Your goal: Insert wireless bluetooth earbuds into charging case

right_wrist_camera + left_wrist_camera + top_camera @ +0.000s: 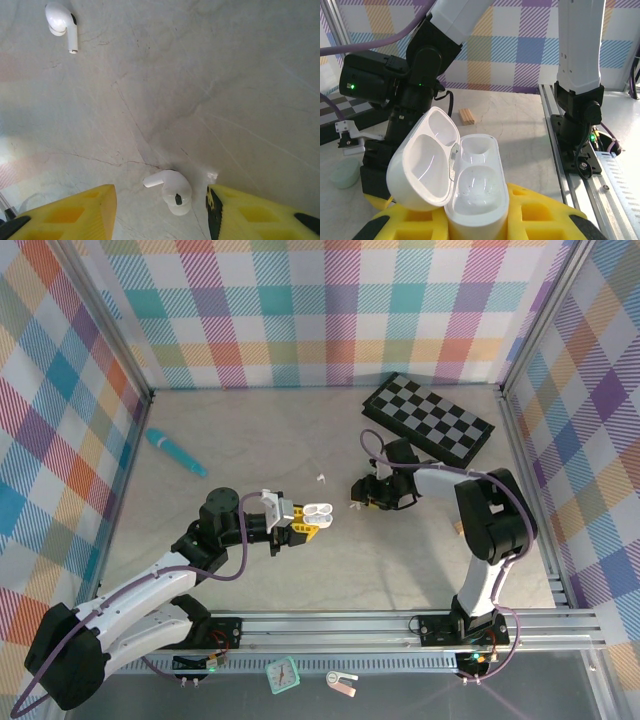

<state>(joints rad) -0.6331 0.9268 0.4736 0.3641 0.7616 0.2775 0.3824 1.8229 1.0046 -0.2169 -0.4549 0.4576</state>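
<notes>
Left jaws pinch glossy open case (477,197); right jaws spread around stemmed white earbud (175,193).

**Glossy white plastic on a matt, veined table**

The case (475,192) is smooth white plastic with a wet-looking gloss, and highlights sit in its moulded wells and lid. The near earbud (175,192) and far earbud (61,22) have the same hard, shiny white plastic. The table (210,80) is pale and stone-like, matt with fine dark veins. The fingers (70,212) of the right gripper (161,215) are matt yellow plastic, slightly grainy, with black tips. The small block (466,116) is bare, unfinished wood. The rail (570,165) is dull brushed metal. The arm shell (577,40) is satin white plastic above matt black joints. The walls (300,310) look like matt printed cloth.
</notes>
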